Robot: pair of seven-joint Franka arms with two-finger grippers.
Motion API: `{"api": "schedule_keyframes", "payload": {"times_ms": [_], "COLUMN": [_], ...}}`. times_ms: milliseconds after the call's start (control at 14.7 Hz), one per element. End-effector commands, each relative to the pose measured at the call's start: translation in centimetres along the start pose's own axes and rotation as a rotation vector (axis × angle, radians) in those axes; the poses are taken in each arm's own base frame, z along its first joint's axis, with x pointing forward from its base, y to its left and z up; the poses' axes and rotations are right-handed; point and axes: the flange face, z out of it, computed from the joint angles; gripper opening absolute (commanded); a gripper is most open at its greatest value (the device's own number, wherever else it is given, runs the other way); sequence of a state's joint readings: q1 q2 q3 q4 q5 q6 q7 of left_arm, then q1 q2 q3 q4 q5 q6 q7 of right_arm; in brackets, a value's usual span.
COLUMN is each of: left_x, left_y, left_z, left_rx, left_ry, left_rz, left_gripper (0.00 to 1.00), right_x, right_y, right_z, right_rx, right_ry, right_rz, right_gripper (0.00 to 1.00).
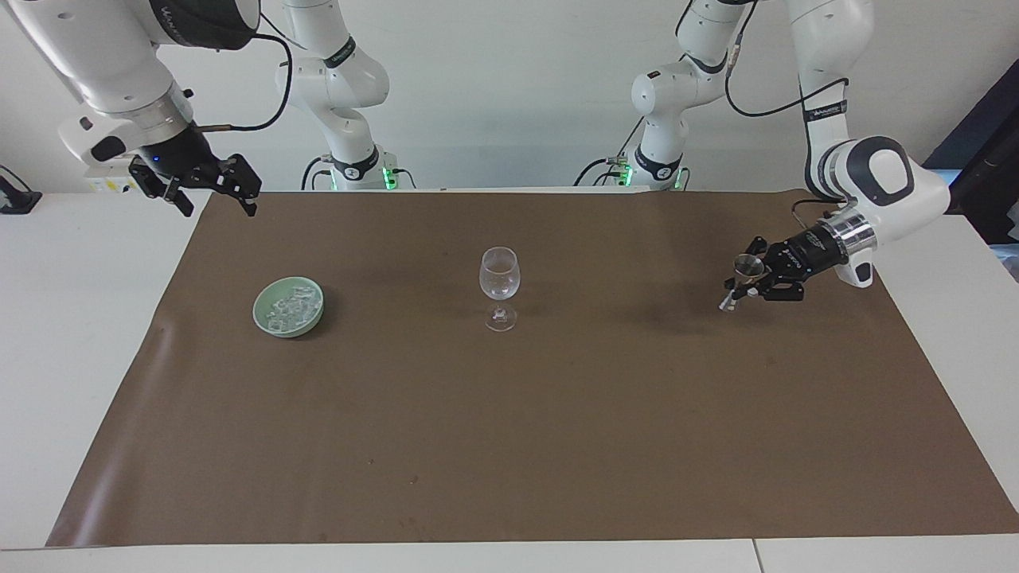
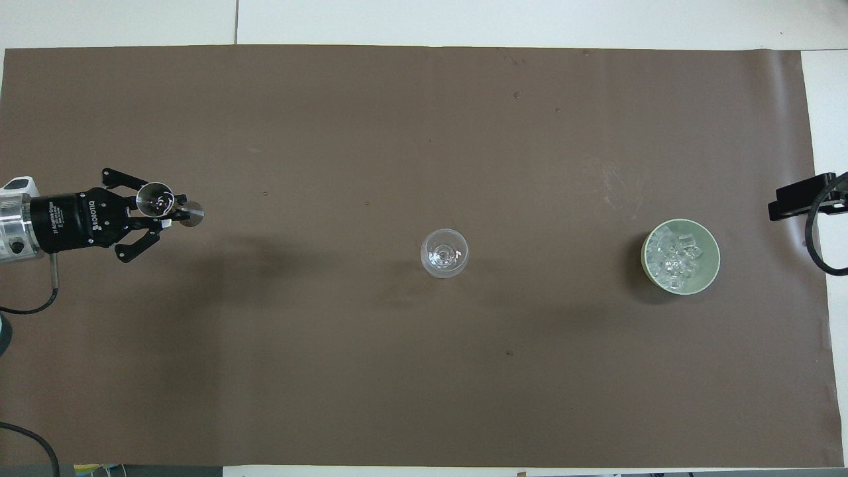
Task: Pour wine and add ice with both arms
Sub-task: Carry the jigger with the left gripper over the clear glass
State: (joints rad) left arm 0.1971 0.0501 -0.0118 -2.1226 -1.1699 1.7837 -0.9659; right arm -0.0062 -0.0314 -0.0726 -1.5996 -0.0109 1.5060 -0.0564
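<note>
L claw [image 1: 747,284] is up in the air over the brown mat [image 1: 557,414] toward the left arm's end of the counter [image 1: 72,334], pinching a small metal jigger [image 1: 742,274] w/ its fingers around the waist. Jigger's open cup faces up, slightly tilted; in the overhead view the same claw [image 2: 161,211] comes in sideways, w/ the jigger [image 2: 159,201] at its tips. Can't tell if there's liquid in it.

Stemmed glass [image 1: 499,288] stands upright about mid-mat, btwn the two arms' ends, well apart from both claws. Bowl of the glass looks clear.

Green bowl [image 1: 289,306] sits on the mat toward the right arm's end, approx. as far from the robots as the glass's foot. Ice [image 1: 290,305] is heaped inside it: clear cubes and chunks, seen well from overhead [image 2: 676,257].

R claw [image 1: 208,187] hangs spread and holding nothing, over the middle of the mat's short edge at the right arm's end, well apart from the bowl. R arm waits. In the overhead view only a black bit of that claw [image 2: 805,197] shows at the frame edge.
</note>
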Motion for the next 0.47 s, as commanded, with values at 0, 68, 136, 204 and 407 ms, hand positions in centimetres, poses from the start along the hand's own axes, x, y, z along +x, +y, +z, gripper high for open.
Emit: {"api": "schedule_keyframes", "payload": {"times_ms": [0, 68, 136, 204, 407], "left_x": [-3.8, -5.1, -6.6, -7.9, -11.6], "left_y": [-0.8, -0.8, -0.8, -1.0, -1.7], "left_z": [3.0, 4.5, 6.1, 7.8, 12.5], "left_rx": [0.013, 0.024, 0.031, 0.033, 0.017], "left_ry": [0.012, 0.023, 0.035, 0.051, 0.093], "left_rz": [-0.035, -0.046, -0.054, -0.064, -0.086], "left_gripper": [0.0, 0.0, 0.0, 0.0, 0.0], "right_x": [-0.6, -0.6, -0.6, -0.6, -0.6], "right_y": [-0.1, -0.1, -0.1, -0.1, -0.1], "right_z": [0.1, 0.0, 0.1, 0.1, 0.1], "right_rx": [0.019, 0.019, 0.019, 0.019, 0.019], "right_ry": [-0.006, -0.004, -0.006, -0.006, -0.006], "right_rz": [0.013, 0.013, 0.013, 0.013, 0.013], "right_gripper": [1.0, 1.0, 1.0, 1.0, 1.0]}}
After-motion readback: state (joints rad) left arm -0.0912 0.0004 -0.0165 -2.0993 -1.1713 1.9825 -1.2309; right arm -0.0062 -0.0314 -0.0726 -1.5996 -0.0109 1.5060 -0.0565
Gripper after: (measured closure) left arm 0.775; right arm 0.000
